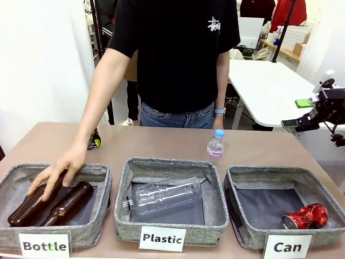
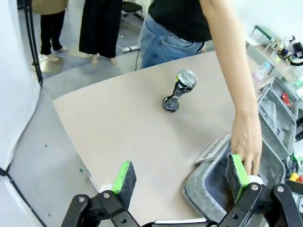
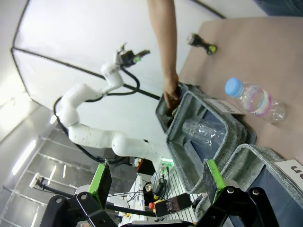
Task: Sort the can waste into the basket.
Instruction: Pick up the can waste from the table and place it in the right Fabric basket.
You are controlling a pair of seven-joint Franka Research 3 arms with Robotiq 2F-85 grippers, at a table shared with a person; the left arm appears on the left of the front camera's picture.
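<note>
Two crushed cans lie well apart: the red can (image 1: 305, 217) rests on its side in the front right corner of the basket (image 1: 269, 172) labelled "Can", while the dark can (image 1: 94, 141) stands tilted on the bare table at the far left, just beside the person's forearm. The left gripper (image 2: 181, 177) hangs above the table's left end with its jaws spread wide and nothing between the green pads (image 2: 124, 176); one pad sits in front of the "Bottle" bin (image 2: 203, 189), close to the person's hand (image 2: 247, 142). That hand rests on the brown bottles (image 1: 64, 205) inside the bin. The right gripper (image 1: 299, 113) is raised off the table's far right edge, likewise wide open and empty. A small water bottle (image 1: 215, 144) stands behind the "Plastic" bin (image 1: 167, 164).
</note>
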